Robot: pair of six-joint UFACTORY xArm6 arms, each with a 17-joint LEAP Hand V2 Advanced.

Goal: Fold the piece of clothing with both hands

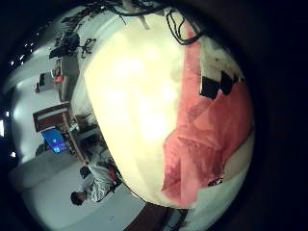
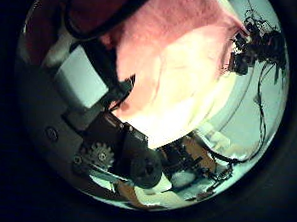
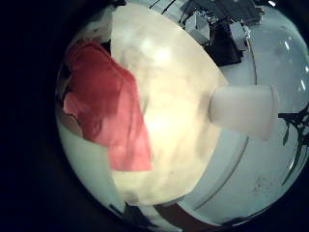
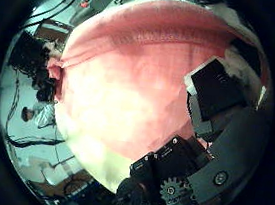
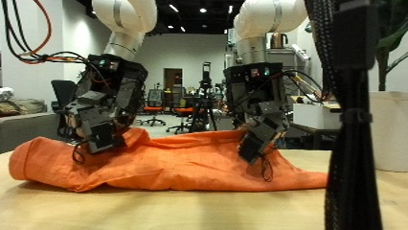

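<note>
An orange garment (image 5: 179, 168) lies spread in a long low heap on the wooden table (image 5: 127, 206). My left hand (image 5: 104, 105) hangs over one end of it, bent fingers pointing down and their tips touching the cloth. My right hand (image 5: 261, 105) stands over the other half, its fingertips (image 5: 251, 149) holding the fabric. Both hands' fingers grip the cloth. The garment (image 4: 130, 81) fills the right thumb side palm view, and the garment (image 2: 181, 63) is also close in the left thumb side view. The garment (image 3: 111, 106) shows spread on the tabletop.
A black pole (image 5: 347, 115) stands in the foreground beside the right hand. A white cylinder (image 5: 385, 120) stands at the table's end behind it, and the same white cylinder (image 3: 241, 108) shows in the right little finger side view. Office chairs stand behind the table.
</note>
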